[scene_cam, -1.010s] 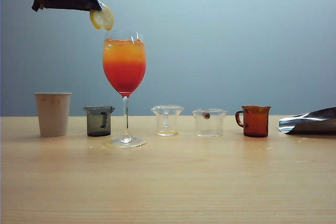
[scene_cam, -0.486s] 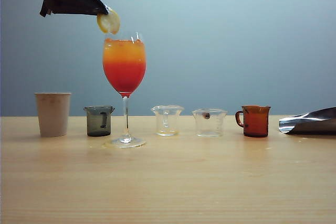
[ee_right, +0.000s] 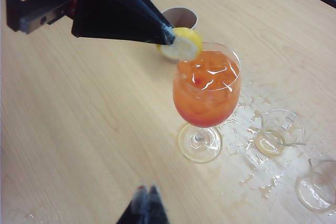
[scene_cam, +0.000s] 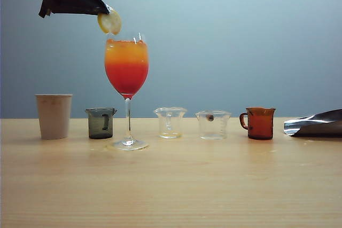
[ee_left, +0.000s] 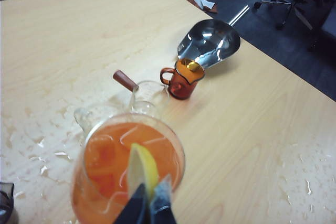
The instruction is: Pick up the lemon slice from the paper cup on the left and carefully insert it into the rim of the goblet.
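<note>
Yellow-rinded, the small round lemon slice (scene_cam: 109,22) hangs pinched in your left tool (scene_cam: 106,11), just above the near-left rim of the tall clear stemmed goblet (scene_cam: 126,65); lower it edge-on. Your right tool (ee_right: 146,195), pressed together, idles over the surface.

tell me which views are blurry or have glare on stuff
Exterior view: sharp, soft even light; the left gripper is a dark silhouette. Left wrist view: the lemon slice and fingertips are soft; the metal scoop glares. Right wrist view: the right gripper is blurred; highlights glint on the goblet.
</note>
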